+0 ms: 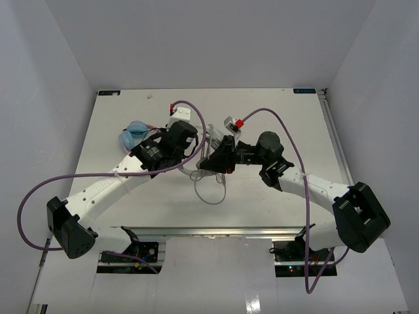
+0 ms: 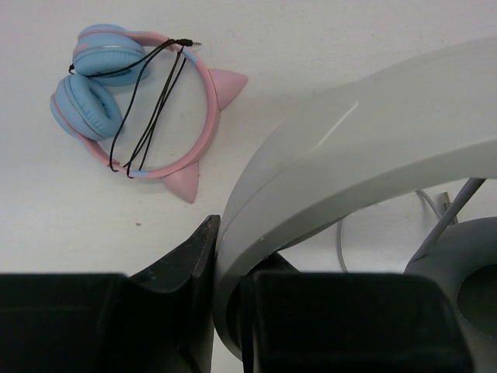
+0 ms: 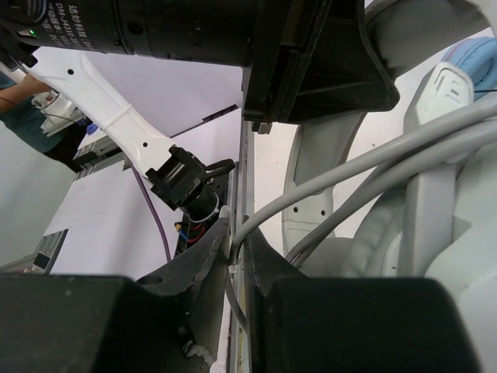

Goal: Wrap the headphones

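Headphones (image 2: 458,291) — your left tool (image 2: 231,303) clamps the headband (image 2: 373,148), your right tool (image 3: 235,260) pinches the cable (image 3: 365,167).

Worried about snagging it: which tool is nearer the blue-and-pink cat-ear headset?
Left. In the top view, the left tool, clamped on the white headphones, is just right of the blue-and-pink headset; the right tool, pinching their cable, is farther right.

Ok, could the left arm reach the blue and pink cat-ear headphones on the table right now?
Probably not as things stand. The left gripper is clamped on the white headphones' headband, so it is occupied. The blue-and-pink headphones lie in the open beside it, nothing across the way.
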You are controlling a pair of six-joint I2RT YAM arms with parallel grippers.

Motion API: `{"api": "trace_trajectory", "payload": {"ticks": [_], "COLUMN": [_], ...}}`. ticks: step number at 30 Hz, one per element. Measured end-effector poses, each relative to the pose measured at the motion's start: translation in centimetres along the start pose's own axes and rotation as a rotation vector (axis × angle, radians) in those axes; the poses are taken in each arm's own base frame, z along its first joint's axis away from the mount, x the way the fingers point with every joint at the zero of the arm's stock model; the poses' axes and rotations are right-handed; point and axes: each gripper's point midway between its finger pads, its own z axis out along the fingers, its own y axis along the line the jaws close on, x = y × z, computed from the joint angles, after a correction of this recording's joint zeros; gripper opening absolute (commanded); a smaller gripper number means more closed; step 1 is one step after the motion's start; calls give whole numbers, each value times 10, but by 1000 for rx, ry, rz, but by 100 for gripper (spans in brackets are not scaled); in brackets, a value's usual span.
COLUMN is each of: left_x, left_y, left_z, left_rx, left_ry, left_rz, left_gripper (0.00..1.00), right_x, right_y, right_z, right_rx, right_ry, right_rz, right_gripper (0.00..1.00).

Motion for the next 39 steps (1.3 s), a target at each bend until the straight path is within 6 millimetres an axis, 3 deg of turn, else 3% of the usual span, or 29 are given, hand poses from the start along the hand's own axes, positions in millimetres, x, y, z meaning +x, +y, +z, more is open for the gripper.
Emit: {"api": "trace_trajectory", "payload": {"ticks": [6,17,25,39], "left_x": [0,8,12,12], "left_y": [0,2,5,10], "left_z": [-5,-7,-7,-10], "left_rx": [-1,-15,-28,-40], "left_ry": [19,50,64,64], "left_rz": [-66,-128,-145,-151], "left_gripper": [0,0,0,0], "right_x": [0,1,8,16], "right_y": [-3,0,-12,-7], "right_z": [6,21,32,44], "right_rx": [32,78,105,74], "right_ry": [-16,-18,8,35], "right_rz": [-16,-56,-53,-112], "right_gripper": [17,25,32,47]}}
